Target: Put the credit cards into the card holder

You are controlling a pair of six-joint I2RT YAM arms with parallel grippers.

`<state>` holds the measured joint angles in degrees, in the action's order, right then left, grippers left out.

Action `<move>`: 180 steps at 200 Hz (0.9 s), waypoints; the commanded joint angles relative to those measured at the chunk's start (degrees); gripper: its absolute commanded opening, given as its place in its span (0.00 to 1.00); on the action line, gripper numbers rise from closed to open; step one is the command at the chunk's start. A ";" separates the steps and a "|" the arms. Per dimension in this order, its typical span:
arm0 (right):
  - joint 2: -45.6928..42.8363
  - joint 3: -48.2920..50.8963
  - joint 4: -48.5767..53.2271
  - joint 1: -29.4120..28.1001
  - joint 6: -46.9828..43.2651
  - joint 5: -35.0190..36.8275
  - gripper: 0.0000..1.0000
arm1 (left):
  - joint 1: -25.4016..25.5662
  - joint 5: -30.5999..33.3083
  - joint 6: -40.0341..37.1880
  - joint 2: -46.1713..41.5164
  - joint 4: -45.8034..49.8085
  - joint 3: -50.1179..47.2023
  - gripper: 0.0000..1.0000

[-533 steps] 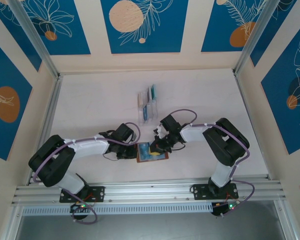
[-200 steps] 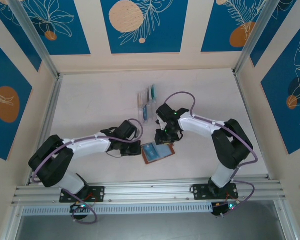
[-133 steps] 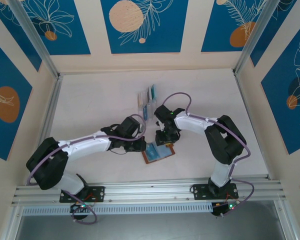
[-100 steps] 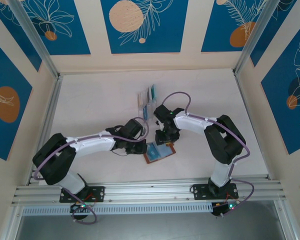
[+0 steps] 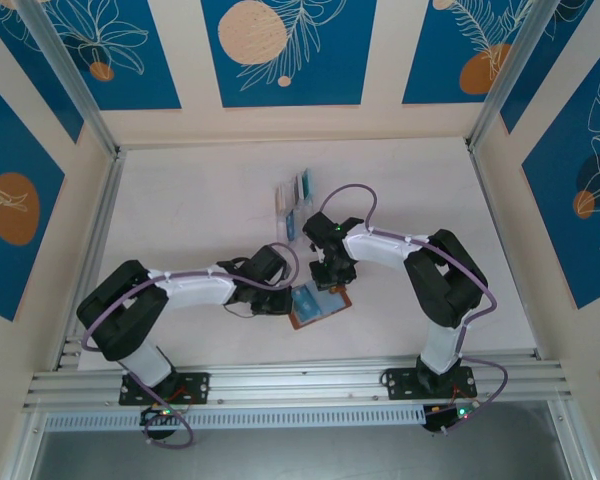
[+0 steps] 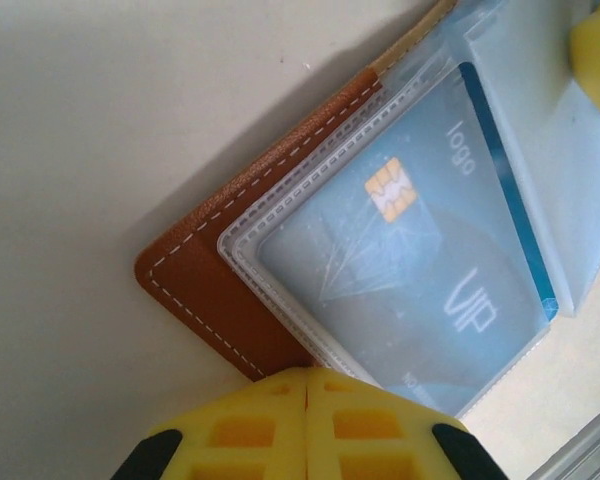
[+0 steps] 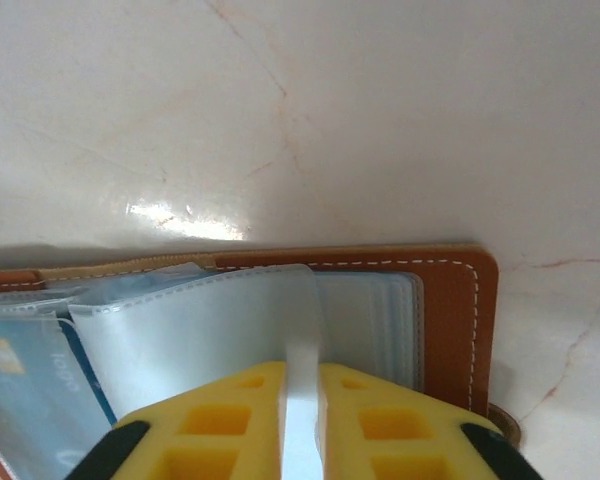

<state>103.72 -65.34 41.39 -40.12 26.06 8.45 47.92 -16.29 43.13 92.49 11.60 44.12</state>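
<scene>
A brown card holder (image 5: 320,308) lies open on the pale worktop (image 5: 200,210), where the two arms meet, with a clear rack (image 5: 294,205) of more cards near it further back. The left pincer (image 6: 307,405) is closed on nothing, its fingers pressed together at the holder's brown corner, beside a blue credit card (image 6: 410,270) that sits inside a clear pocket. The right pincer (image 7: 302,405) is slightly open at the card holder, closing on one of its translucent pocket leaves.

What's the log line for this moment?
left tool: shut, by card holder corner | right tool: closing on pocket sleeve | blue card: inside card holder
</scene>
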 commanded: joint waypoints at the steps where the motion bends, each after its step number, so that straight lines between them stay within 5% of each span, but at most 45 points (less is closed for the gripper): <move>1: 0.99 1.45 0.20 -0.69 0.34 -1.31 0.10 | 0.67 0.43 0.26 3.16 -1.54 -1.91 0.06; 24: -0.34 1.45 0.01 -0.36 0.08 -3.81 0.00 | 0.67 1.15 0.22 3.57 -1.32 -2.28 0.05; 104: -2.26 2.17 -3.77 1.49 -0.11 -21.63 0.00 | 0.16 2.36 -0.73 3.09 -0.29 -2.19 0.05; 180: 1.48 1.68 -4.89 0.01 0.75 -28.09 0.08 | -3.24 1.03 -2.24 3.29 -1.18 -2.55 0.05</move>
<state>102.94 -63.83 36.82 -38.89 25.93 -14.72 46.19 -18.09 42.85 92.77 10.59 43.64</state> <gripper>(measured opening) 0.076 0.053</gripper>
